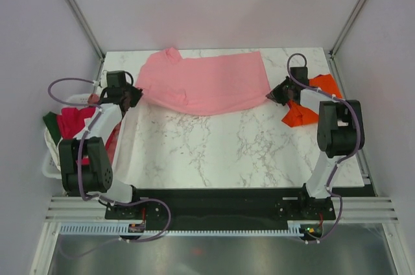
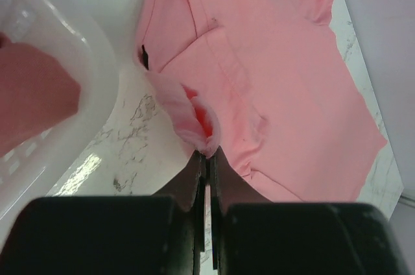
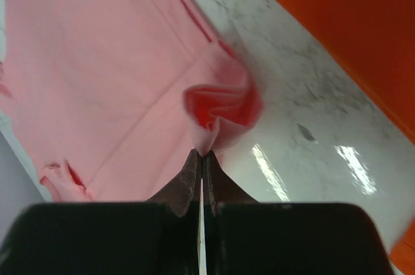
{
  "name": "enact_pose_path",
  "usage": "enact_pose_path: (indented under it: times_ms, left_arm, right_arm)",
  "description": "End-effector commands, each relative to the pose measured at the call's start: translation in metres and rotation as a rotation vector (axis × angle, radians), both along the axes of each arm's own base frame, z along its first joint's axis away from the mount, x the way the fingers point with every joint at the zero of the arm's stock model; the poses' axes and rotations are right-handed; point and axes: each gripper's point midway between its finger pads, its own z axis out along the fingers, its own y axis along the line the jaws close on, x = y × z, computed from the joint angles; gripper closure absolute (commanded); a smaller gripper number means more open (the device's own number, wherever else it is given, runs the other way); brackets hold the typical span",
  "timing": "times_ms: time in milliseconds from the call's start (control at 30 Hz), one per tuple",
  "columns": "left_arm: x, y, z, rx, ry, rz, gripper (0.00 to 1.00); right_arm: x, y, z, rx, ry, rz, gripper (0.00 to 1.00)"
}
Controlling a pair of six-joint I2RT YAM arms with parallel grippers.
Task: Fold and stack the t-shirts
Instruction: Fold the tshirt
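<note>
A light pink t-shirt [image 1: 207,82] lies spread across the far middle of the marble table. My left gripper [image 1: 134,96] is shut on its left edge, which bunches at the fingertips in the left wrist view [image 2: 209,153]. My right gripper [image 1: 275,93] is shut on its right edge, pinched into a fold in the right wrist view [image 3: 202,153]. A bright orange t-shirt [image 1: 310,105] lies crumpled at the right, under my right arm, and shows in the right wrist view [image 3: 350,22]. Crimson-red [image 1: 76,121] and dark green [image 1: 50,119] shirts sit in the basket.
A white plastic basket [image 1: 50,161] [image 2: 71,61] stands on the table's left end, its rim close to my left gripper. Metal frame posts rise at the back corners. White walls enclose the table on three sides.
</note>
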Motion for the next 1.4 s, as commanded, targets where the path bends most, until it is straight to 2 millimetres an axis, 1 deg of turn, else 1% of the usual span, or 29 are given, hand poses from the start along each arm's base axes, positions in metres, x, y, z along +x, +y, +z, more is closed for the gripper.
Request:
enact_pose_path:
  times_ms: [0, 67, 100, 133, 167, 200, 233, 267, 300, 333, 367, 400, 433, 467, 500, 533, 567, 733, 767, 833, 867, 900, 967, 1000, 1033, 1200, 1300, 1333, 1367]
  left_arm:
    - [-0.013, 0.001, 0.017, 0.003, -0.098, 0.011, 0.98]
    - [-0.026, 0.004, 0.020, 0.013, -0.113, 0.029, 0.98]
    - [-0.032, 0.004, 0.020, 0.014, -0.118, 0.035, 0.98]
    - [-0.043, 0.005, 0.007, 0.015, -0.092, 0.044, 0.98]
    - [-0.049, 0.004, 0.014, 0.012, -0.115, 0.043, 0.98]
    - [-0.055, 0.004, 0.012, 0.011, -0.114, 0.042, 0.98]
    - [-0.064, 0.001, 0.001, 0.007, -0.093, 0.035, 0.98]
    - [-0.070, 0.001, -0.001, 0.007, -0.088, 0.033, 0.98]
    - [-0.079, 0.000, -0.005, 0.007, -0.083, 0.029, 0.98]
    - [-0.085, -0.001, -0.008, 0.009, -0.073, 0.021, 0.98]
    - [-0.090, -0.001, -0.010, 0.009, -0.068, 0.021, 0.98]
    - [-0.098, -0.001, -0.012, 0.011, -0.073, 0.022, 0.98]
    - [-0.103, -0.001, -0.016, 0.014, -0.060, 0.023, 0.98]
    - [-0.110, -0.001, -0.017, 0.016, -0.060, 0.027, 0.98]
    - [-0.113, 0.000, -0.023, 0.019, -0.040, 0.030, 0.98]
    - [-0.117, 0.003, -0.021, 0.026, -0.038, 0.045, 0.98]
    - [-0.123, 0.003, -0.025, 0.027, -0.016, 0.050, 0.98]
    - [-0.143, 0.005, -0.040, 0.042, 0.038, 0.057, 0.98]
    - [-0.146, 0.005, -0.040, 0.041, 0.032, 0.058, 0.98]
    - [-0.154, 0.003, -0.047, 0.032, 0.045, 0.056, 0.98]
    - [-0.157, 0.002, -0.046, 0.030, 0.034, 0.055, 0.98]
    - [-0.162, 0.001, -0.053, 0.025, 0.047, 0.055, 0.98]
    - [-0.167, -0.001, -0.054, 0.011, 0.038, 0.055, 0.98]
    - [-0.172, -0.002, -0.062, 0.009, 0.056, 0.052, 0.98]
    - [-0.175, -0.003, -0.063, 0.003, 0.058, 0.051, 0.98]
    - [-0.188, -0.003, -0.072, 0.001, 0.073, 0.056, 0.98]
    - [-0.193, -0.003, -0.075, 0.003, 0.078, 0.054, 0.98]
    - [-0.193, -0.003, -0.074, 0.011, 0.074, 0.043, 0.93]
    - [-0.194, -0.003, -0.074, 0.014, 0.077, 0.040, 0.89]
  right_arm:
    - [-0.011, -0.008, 0.030, -0.050, -0.124, 0.002, 1.00]
    - [-0.032, -0.014, 0.024, -0.077, -0.107, -0.012, 1.00]
    - [-0.039, -0.017, 0.024, -0.091, -0.105, -0.016, 1.00]
    - [-0.046, -0.021, 0.021, -0.115, -0.099, -0.022, 1.00]
    - [-0.058, -0.023, 0.022, -0.125, -0.100, -0.026, 1.00]
    - [-0.065, -0.025, 0.020, -0.137, -0.096, -0.029, 1.00]
    - [-0.070, -0.028, 0.020, -0.153, -0.095, -0.032, 1.00]
    - [-0.083, -0.029, 0.018, -0.161, -0.088, -0.035, 1.00]
    - [-0.089, -0.030, 0.018, -0.166, -0.088, -0.036, 1.00]
    - [-0.101, -0.033, 0.008, -0.180, -0.064, -0.044, 1.00]
    - [-0.106, -0.035, 0.016, -0.186, -0.084, -0.053, 1.00]
    - [-0.111, -0.037, 0.015, -0.192, -0.083, -0.057, 1.00]
    - [-0.122, -0.039, 0.008, -0.206, -0.060, -0.062, 1.00]
    - [-0.126, -0.040, 0.014, -0.208, -0.075, -0.061, 1.00]
    - [-0.130, -0.040, 0.014, -0.208, -0.077, -0.061, 1.00]
    - [-0.137, -0.040, 0.009, -0.211, -0.064, -0.057, 1.00]
    - [-0.141, -0.040, 0.013, -0.211, -0.074, -0.057, 1.00]
    - [-0.161, -0.047, 0.004, -0.243, -0.048, -0.071, 1.00]
    - [-0.167, -0.048, 0.002, -0.248, -0.042, -0.074, 1.00]
    - [-0.177, -0.050, 0.001, -0.259, -0.040, -0.083, 1.00]
    - [-0.180, -0.052, 0.002, -0.266, -0.041, -0.089, 1.00]
    - [-0.183, -0.053, 0.003, -0.275, -0.041, -0.092, 1.00]
    - [-0.191, -0.059, 0.005, -0.297, -0.041, -0.108, 1.00]
    - [-0.195, -0.060, 0.005, -0.304, -0.041, -0.112, 1.00]
    - [-0.200, -0.062, 0.005, -0.312, -0.042, -0.119, 1.00]
    - [-0.213, -0.063, 0.000, -0.306, -0.041, -0.130, 0.99]
    - [-0.219, -0.064, -0.004, -0.310, -0.036, -0.139, 0.94]
    - [-0.221, -0.065, -0.004, -0.309, -0.039, -0.142, 0.79]
    - [-0.221, -0.066, -0.004, -0.312, -0.040, -0.150, 0.73]
